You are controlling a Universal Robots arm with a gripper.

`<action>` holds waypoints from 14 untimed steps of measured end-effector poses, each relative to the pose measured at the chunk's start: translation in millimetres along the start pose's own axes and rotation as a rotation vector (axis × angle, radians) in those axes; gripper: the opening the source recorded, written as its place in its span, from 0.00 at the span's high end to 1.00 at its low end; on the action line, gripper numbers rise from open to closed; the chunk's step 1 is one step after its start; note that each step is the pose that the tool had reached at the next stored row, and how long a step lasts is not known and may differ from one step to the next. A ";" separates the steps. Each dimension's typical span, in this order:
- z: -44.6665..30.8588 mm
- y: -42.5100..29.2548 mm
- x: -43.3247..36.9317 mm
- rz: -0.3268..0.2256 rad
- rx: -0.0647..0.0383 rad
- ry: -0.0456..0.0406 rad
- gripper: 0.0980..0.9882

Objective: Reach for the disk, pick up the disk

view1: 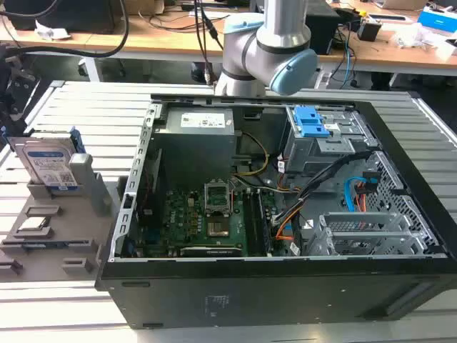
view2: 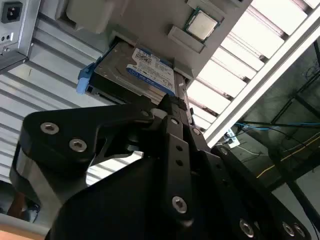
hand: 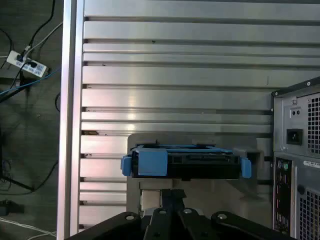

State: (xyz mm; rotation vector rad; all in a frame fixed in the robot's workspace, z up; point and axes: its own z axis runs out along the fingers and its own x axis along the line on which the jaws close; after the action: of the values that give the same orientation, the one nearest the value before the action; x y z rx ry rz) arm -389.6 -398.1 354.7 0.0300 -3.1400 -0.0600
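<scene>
Disk (view1: 48, 166) stands upright in grey holder (view1: 43, 239) beside computer case (view1: 285, 304). Gripper (hand: 166, 194) near disk; open or closed, cannot tell.

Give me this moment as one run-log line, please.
stage: reach | disk: upright in grey holder, beside open case | gripper: close to disk, contact unclear

In the exterior view the arm (view1: 268, 43) is cut off by the top edge, and the grey holder (view1: 86, 179) hides the lower edge of the disk (view1: 50, 163). In the second wrist view the gripper (view2: 169, 106) covers one end of the disk. In the first wrist view the picture's edge cuts off the computer case (hand: 300, 160).
</scene>
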 end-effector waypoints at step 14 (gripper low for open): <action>0.0 0.0 0.0 -0.175 0.003 0.0065 0.99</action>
State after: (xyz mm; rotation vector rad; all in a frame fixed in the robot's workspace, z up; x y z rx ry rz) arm -389.6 -398.1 354.7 0.3047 -3.1223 -0.0547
